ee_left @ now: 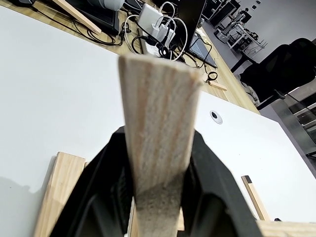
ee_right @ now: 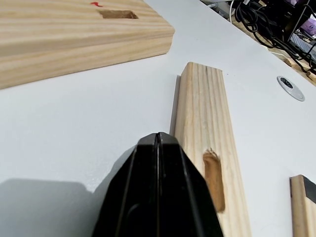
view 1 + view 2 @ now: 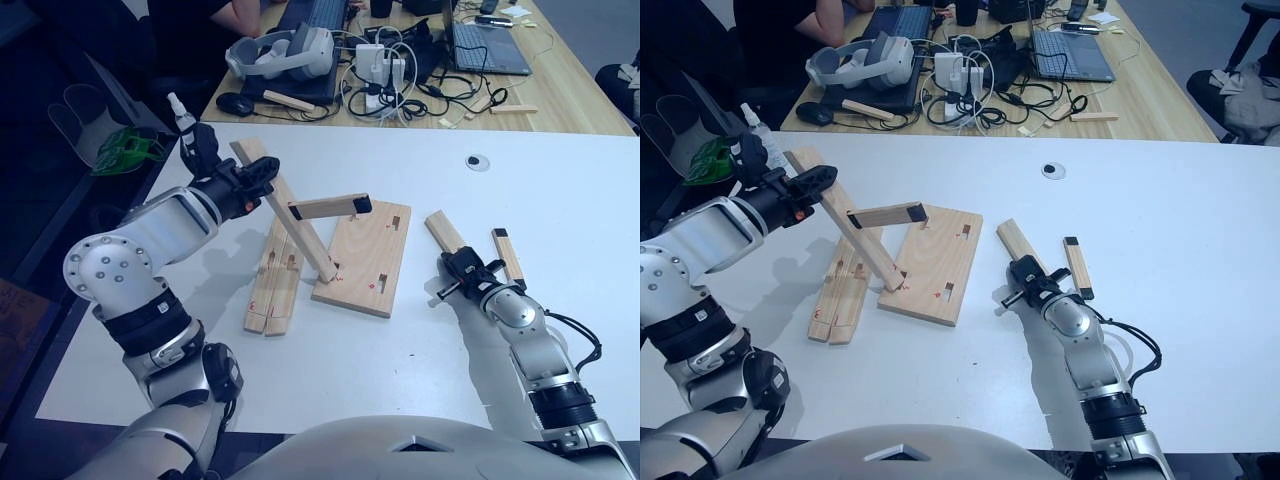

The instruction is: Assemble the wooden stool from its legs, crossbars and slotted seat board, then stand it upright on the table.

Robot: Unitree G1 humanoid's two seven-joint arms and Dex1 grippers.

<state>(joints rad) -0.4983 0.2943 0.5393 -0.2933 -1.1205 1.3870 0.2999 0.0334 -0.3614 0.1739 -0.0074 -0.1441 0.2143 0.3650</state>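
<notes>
Right gripper point(image 3: 450, 268), low at the right of frame, has its jaws pressed together on nothing, tip just beside a loose leg point(image 3: 444, 231), probably lining up a pick. Left gripper point(image 3: 260, 182), upper left, clamps a tilted leg point(image 3: 312, 243), its foot seated at a slot in the seat board point(image 3: 368, 262), with a crossbar point(image 3: 330, 207) jutting over it. Spare legs point(image 3: 272, 290) lie left of the board, and a second crossbar point(image 3: 508, 255) lies far right.

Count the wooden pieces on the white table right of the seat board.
2: a wide piece beside the right end effector, and a narrow dark-tipped piece farther right. None seems hidden.
</notes>
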